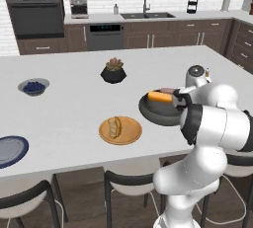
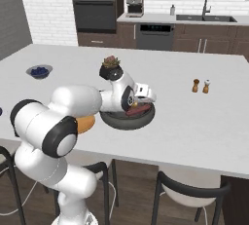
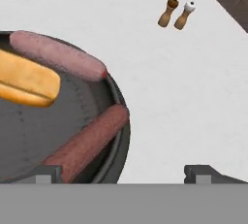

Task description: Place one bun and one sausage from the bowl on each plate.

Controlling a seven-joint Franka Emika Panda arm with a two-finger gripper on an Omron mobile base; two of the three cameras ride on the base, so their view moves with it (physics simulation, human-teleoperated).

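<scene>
Bowl [image 3: 58, 140] at island's near edge, holding bun [image 3: 26, 83] and two sausages [image 3: 60, 56].
Orange plate [image 1: 129, 134] just left of bowl: one bun [image 1: 114, 127] placed, sausage lacking.
Blue plate [image 1: 10, 150] far left, bare.
Gripper [image 3: 123, 173] above bowl rim, fingers spread, holding nothing.
</scene>
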